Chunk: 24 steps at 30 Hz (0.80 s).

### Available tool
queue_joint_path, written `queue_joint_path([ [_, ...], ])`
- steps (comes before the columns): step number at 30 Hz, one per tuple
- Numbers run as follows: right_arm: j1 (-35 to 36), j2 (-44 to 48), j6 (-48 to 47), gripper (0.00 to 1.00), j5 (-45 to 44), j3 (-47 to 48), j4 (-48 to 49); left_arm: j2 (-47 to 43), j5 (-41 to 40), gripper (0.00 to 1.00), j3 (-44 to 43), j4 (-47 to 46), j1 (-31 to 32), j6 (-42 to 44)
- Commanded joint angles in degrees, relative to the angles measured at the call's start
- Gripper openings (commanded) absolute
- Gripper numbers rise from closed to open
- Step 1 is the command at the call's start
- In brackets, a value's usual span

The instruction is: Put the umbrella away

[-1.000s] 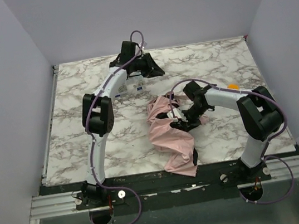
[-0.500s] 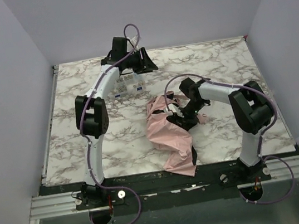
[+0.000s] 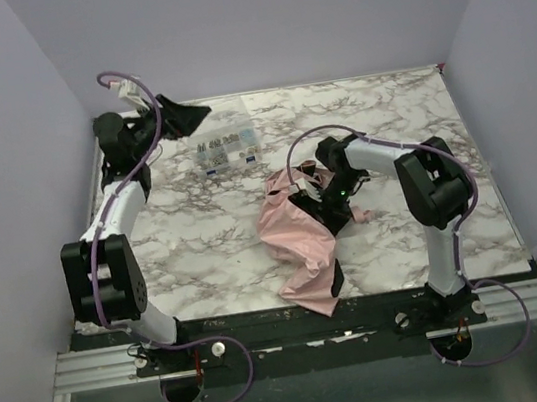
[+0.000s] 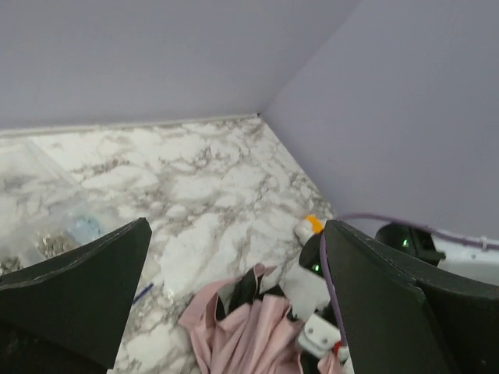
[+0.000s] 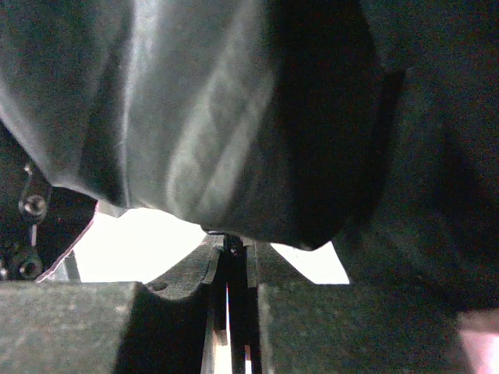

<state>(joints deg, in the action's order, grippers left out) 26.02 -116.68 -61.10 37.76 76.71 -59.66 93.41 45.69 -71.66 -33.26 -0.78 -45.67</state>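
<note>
Umbrella (image 3: 293,243) lies crumpled mid-tabletop (image 3: 203,236), one end at the near edge. Right hand (image 3: 324,205) is pinched nearly together on a thin dark part of it. Left hand (image 3: 185,114) is wide apart and empty at the far-left corner. Risk: a single-point pull drags the fabric off the edge, or the thin part slips free.

The white marble-patterned tabletop (image 3: 204,241), veined in grey-brown, carries three things. A pale pink folding fabric umbrella (image 3: 293,241) lies crumpled just right of centre, its loose canopy trailing toward the near edge, where one fold reaches the black front strip (image 3: 246,323). A clear plastic compartment box (image 3: 226,150) of small parts sits flat toward the far left, apart from the fabric. A small orange object (image 4: 312,224) rests on the marble beyond the umbrella.
</note>
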Motion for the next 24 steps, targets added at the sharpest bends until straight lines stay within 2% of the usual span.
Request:
queue_joint_path([
  [1,0.28,-8.59,1.36,0.01,-10.81,-2.60,4.22,-13.86,9.78,0.99,12.76,-1.24,3.78,13.38],
  [3,-0.14,-8.97,0.43,0.01,-10.33,-1.67,3.08,-21.68,7.53,0.98,16.74,9.66,7.26,28.77],
  [5,-0.39,-9.19,-0.64,0.01,-10.25,-0.76,1.94,-28.55,4.61,0.99,21.16,17.46,11.00,38.72],
  [8,-1.02,-9.25,-2.30,0.01,-10.82,-0.11,1.55,-37.89,4.53,0.98,28.21,25.24,15.54,52.36],
  [12,-1.54,-9.61,-3.36,0.01,-11.98,1.04,1.47,-49.65,-0.77,0.95,35.25,38.53,27.46,73.82],
  [14,-1.84,-9.79,-3.60,0.01,-11.75,2.20,0.96,-52.74,-4.81,0.93,37.26,44.19,33.80,79.73],
  [16,-2.04,-9.71,-3.42,0.01,-11.73,3.02,1.03,-52.88,-8.59,0.88,38.11,47.97,40.06,81.34],
  [18,-2.11,-9.65,-3.09,0.01,-11.86,3.36,1.25,-50.65,-10.42,0.70,38.48,49.32,45.00,79.14],
  [19,-2.13,-9.42,-2.85,0.01,-11.94,3.27,1.48,-48.37,-10.63,0.53,38.26,50.00,46.73,77.65],
  [20,-2.11,-9.28,-2.67,0.01,-12.12,3.18,1.76,-46.59,-12.06,0.20,38.30,49.63,48.87,75.52],
  [21,-2.17,-9.06,-2.52,0.01,-12.26,2.95,2.01,-44.23,-12.68,0.09,38.34,49.04,50.84,72.91],
  [24,-2.32,-8.70,-1.79,0.01,-12.69,2.41,2.81,-38.22,-14.40,0.02,37.93,47.52,57.13,68.44],
])
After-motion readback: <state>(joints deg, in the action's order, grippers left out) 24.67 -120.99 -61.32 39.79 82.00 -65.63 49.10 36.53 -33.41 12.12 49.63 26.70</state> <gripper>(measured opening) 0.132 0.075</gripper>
